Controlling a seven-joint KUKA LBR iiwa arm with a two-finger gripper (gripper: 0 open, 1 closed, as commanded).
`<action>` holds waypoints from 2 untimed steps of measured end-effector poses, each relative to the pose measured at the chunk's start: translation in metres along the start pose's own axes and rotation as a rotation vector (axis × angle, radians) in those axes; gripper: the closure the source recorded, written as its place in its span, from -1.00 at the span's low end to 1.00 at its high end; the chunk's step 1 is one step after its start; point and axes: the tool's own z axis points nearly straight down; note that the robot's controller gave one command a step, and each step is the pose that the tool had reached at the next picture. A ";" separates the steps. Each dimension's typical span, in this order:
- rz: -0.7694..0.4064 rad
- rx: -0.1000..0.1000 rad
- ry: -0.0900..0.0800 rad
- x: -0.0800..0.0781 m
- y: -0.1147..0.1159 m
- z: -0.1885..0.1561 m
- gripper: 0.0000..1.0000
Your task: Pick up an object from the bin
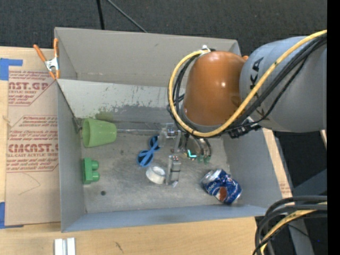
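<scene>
1. At the left of the grey bin [71,158], a light-green cup [99,133] lay on its side. Below it sat a small green block [90,170]. Both were well apart from my pincer, and I could read no writing on either.
2. Near the middle lay a blue looped piece [149,152], unmarked, and just below it a small white rounded thing [155,175], also without a label.
3. My pincer [173,172] stood low over the bin floor, just to the right of the small white rounded thing. I could not tell whether it touched that thing, nor whether it was clenched or released. I saw nothing held in it.
4. By my judgement the task was only at the approach. Every thing lay on the bin floor, so the grasp and the lift were yet to be done. The small white rounded thing, being nearest, seemed the likeliest pick.
5. To the right, near the front wall, lay a crushed can [222,186] in blue, white and red, its print too crumpled to read.
6. On my grey arm [287,94] the letters "KA" were legible.
</scene>
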 end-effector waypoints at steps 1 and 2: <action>0.286 -0.001 -0.005 -0.042 0.010 0.123 -1.00; -0.095 0.000 -0.008 -0.006 0.030 0.127 -1.00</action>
